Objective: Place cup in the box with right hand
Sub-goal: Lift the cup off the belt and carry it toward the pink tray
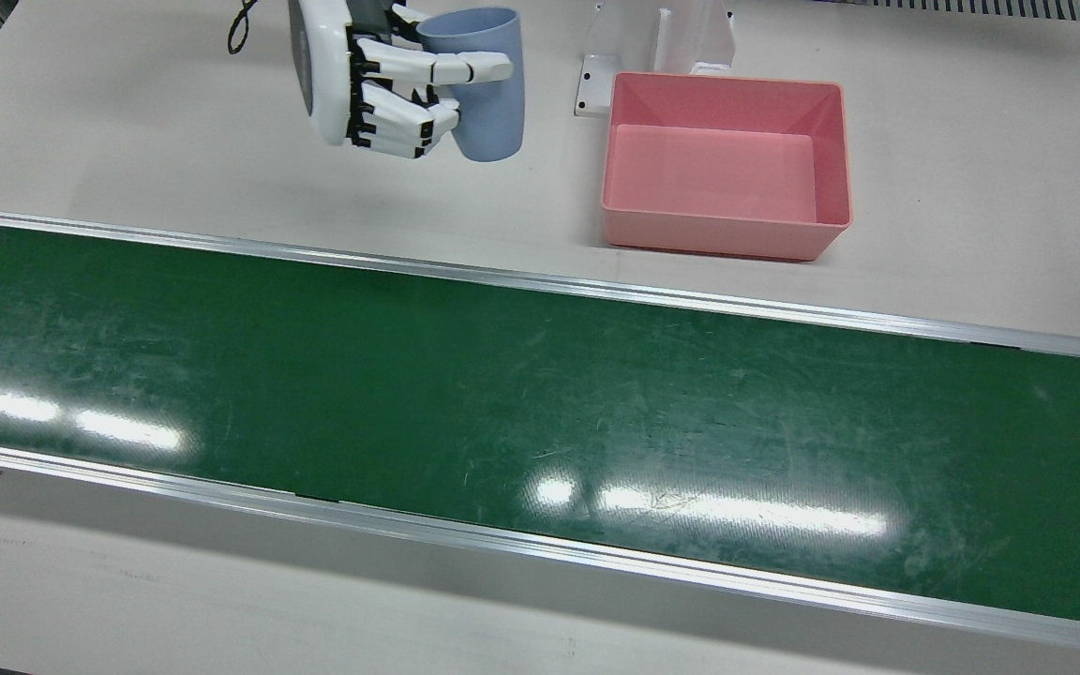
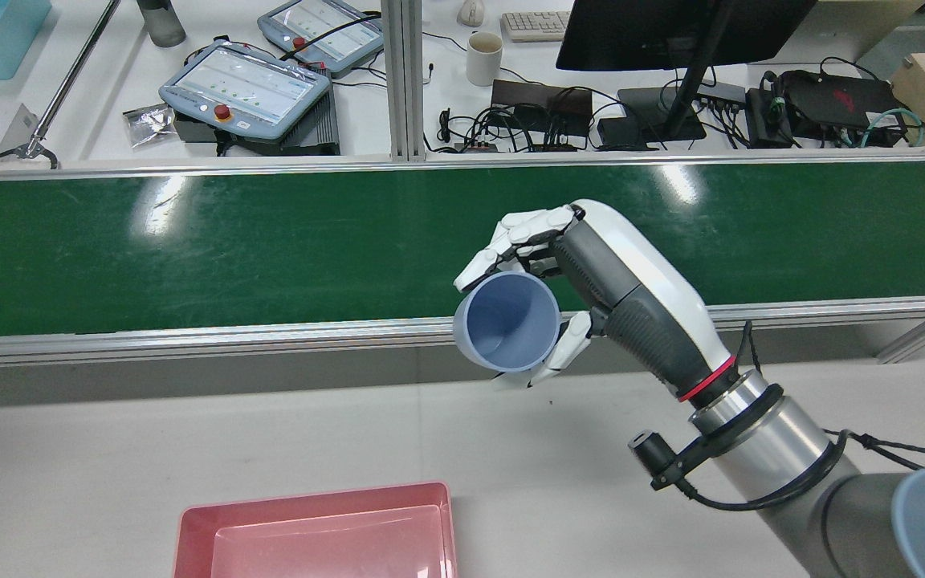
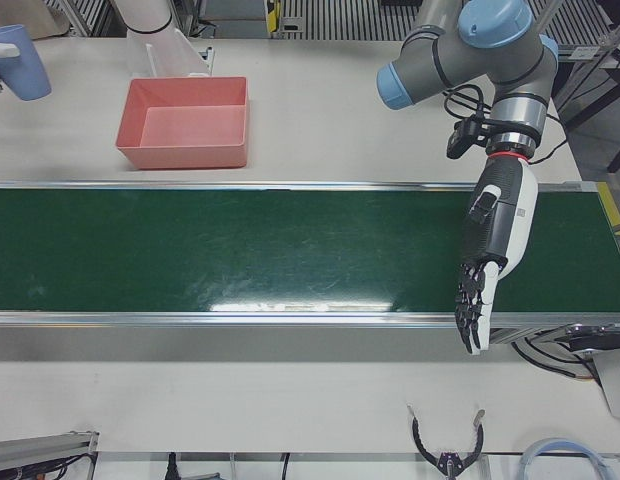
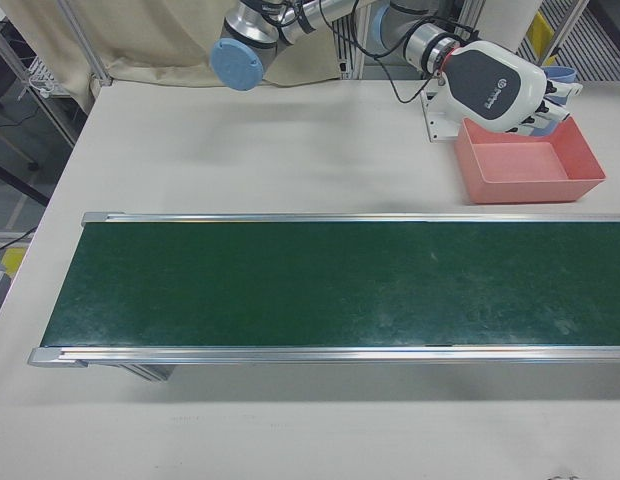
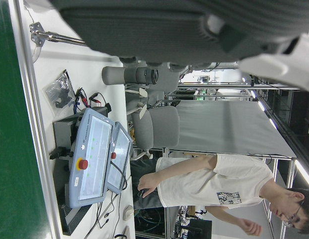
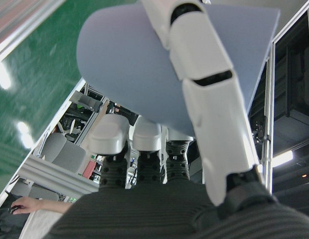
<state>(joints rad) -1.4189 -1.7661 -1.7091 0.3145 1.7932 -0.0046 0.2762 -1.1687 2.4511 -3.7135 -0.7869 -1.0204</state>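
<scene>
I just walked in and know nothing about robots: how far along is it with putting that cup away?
The pick-up looks done: the right robot hand holds the blue cup above the table. Not yet done: the pink box is empty, and the cup is off to its side. The left robot hand hangs open over the green belt.

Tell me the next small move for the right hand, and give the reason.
Probably carry the cup sideways toward the pink box. The right hand grips the cup above bare table beside the box, not over it, and the box sits empty and unobstructed.
</scene>
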